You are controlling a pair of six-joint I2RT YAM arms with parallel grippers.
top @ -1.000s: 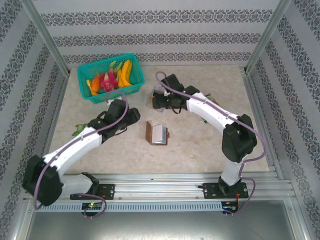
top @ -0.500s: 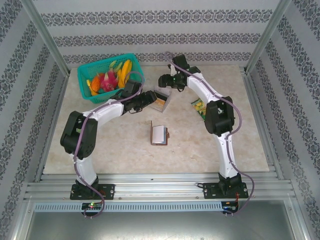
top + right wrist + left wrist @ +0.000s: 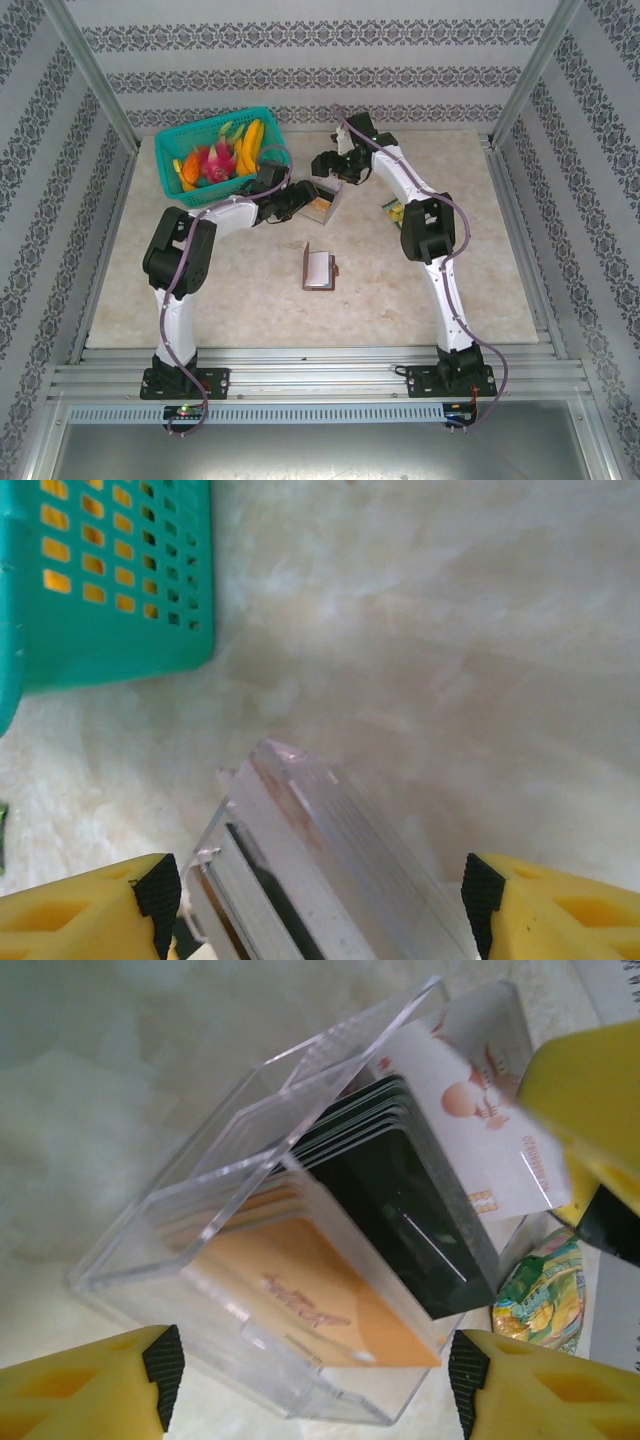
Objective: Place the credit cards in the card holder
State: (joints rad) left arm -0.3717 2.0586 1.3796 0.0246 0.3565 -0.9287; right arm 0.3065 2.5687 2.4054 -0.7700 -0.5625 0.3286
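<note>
The credit cards stand upright in a clear plastic box: an orange card in front, several dark cards behind it, and a white card leaning out at the back. My left gripper is open, its pads on either side of the box's near corner without touching it. From the far side my right gripper hangs open over the box's edge. The brown card holder lies unfolded mid-table, apart from both grippers.
A teal basket of fruit sits at the back left, close to the left arm. A green-yellow snack packet lies right of the box. One yellow finger of the right gripper sits just behind the white card.
Both arms have swung from mid-table toward the clear box at the back. The left gripper now sits against the box's left side, and the right gripper has come in behind it.
</note>
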